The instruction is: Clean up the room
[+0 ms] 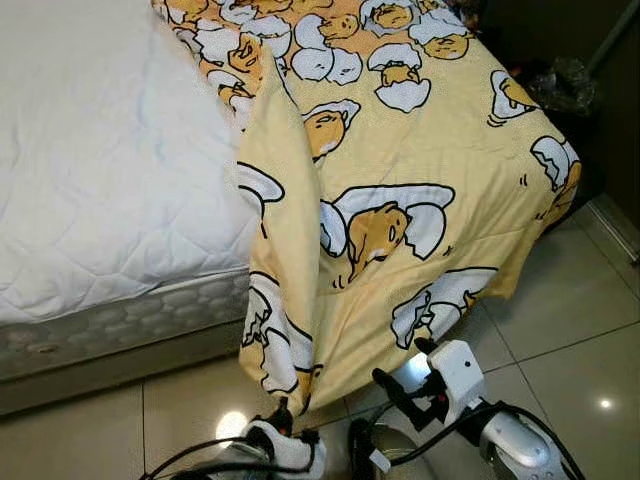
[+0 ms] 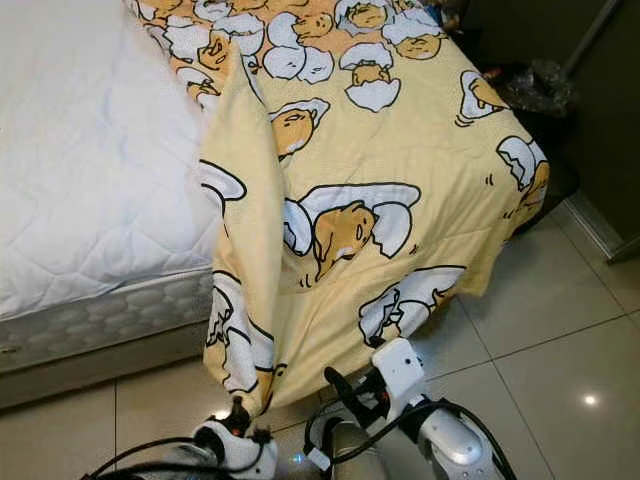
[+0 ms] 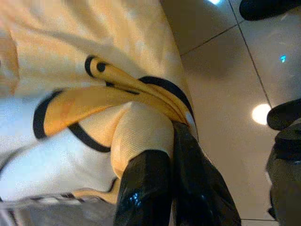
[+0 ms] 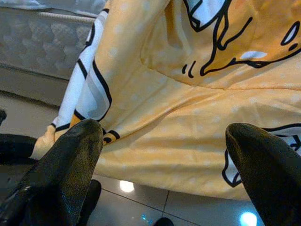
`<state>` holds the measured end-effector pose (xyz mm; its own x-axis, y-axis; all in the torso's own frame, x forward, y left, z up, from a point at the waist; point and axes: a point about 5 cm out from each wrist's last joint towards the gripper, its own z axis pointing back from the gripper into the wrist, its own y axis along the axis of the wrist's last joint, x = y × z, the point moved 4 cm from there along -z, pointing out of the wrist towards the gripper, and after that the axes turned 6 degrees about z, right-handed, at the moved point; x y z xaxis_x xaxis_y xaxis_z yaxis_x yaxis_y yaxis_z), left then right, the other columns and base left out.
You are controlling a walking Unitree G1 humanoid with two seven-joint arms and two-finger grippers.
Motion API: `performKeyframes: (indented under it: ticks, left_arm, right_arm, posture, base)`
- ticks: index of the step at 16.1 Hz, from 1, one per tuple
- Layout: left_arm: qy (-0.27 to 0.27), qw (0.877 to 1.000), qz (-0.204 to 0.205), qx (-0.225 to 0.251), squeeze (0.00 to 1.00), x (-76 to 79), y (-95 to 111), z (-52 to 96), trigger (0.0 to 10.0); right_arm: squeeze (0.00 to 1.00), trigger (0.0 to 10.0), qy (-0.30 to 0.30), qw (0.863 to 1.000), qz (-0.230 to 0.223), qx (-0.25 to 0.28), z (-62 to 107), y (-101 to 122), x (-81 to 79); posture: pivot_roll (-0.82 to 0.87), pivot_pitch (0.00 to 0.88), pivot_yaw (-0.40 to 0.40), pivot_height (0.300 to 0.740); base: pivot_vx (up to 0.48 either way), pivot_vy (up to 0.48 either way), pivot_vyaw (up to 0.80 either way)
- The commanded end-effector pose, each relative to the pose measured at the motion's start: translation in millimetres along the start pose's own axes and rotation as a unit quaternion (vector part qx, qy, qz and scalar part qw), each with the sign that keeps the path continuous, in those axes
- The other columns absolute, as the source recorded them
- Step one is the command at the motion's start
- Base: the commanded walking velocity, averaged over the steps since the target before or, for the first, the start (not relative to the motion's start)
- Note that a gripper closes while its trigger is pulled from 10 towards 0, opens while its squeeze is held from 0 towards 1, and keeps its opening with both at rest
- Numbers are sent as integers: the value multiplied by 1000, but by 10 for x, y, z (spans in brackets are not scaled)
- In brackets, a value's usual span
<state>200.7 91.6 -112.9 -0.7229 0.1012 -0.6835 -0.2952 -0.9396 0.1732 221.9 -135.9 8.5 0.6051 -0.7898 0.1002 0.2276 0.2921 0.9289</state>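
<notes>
A yellow blanket [image 1: 420,190] printed with egg cartoon figures lies over the right side of the bed and hangs down over its foot toward the floor. My left gripper [image 1: 282,412] is shut on the blanket's lowest corner [image 3: 141,127], low in front of me. My right gripper [image 1: 400,375] is open just below the hanging hem, its fingertips [image 4: 75,146] spread with the cloth [image 4: 188,122] in front of them and nothing between them.
A white quilted mattress [image 1: 100,150] is bare on the left, its side panel [image 1: 120,325] showing above the beige tiled floor [image 1: 570,330]. A dark bin with a plastic bag [image 1: 562,85] stands by the wall at right.
</notes>
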Motion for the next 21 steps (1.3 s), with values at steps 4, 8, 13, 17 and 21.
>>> performKeyframes:
  ticks: [4, 8, 13, 17, 21]
  left_arm:
    - [-56, 998, 7, -23, 1000, 394, -173, 169, 10000]
    - [-129, 989, 40, -54, 1000, 731, -234, 307, 10000]
    - [-151, 984, 70, -67, 1000, 946, -295, 447, 10000]
    - [-116, 968, 207, -79, 1000, 905, -343, 468, 10000]
    - [172, 823, 538, 58, 1000, -1034, -390, 46, 10000]
  right_arm:
    - [0, 10000, 5, 1000, -2, -10, 18, -114, 15]
    - [0, 10000, 2, 1000, -5, -24, 29, -285, 88]
    - [0, 10000, 1, 999, -13, -47, -3, -529, 136]
    - [0, 10000, 7, 1000, -2, -13, -118, -344, 14]
    - [0, 10000, -17, 999, 8, 40, -154, -43, 104]
  posture:
    - [-234, 169, -1, 731]
    - [-236, 168, 1, 731]
    - [-226, 172, 0, 731]
    - [-218, 171, 0, 731]
    - [-213, 165, 3, 731]
  base:
    - [0, 0, 0]
    - [0, 0, 0]
    - [0, 0, 0]
    - [0, 0, 0]
    - [0, 0, 0]
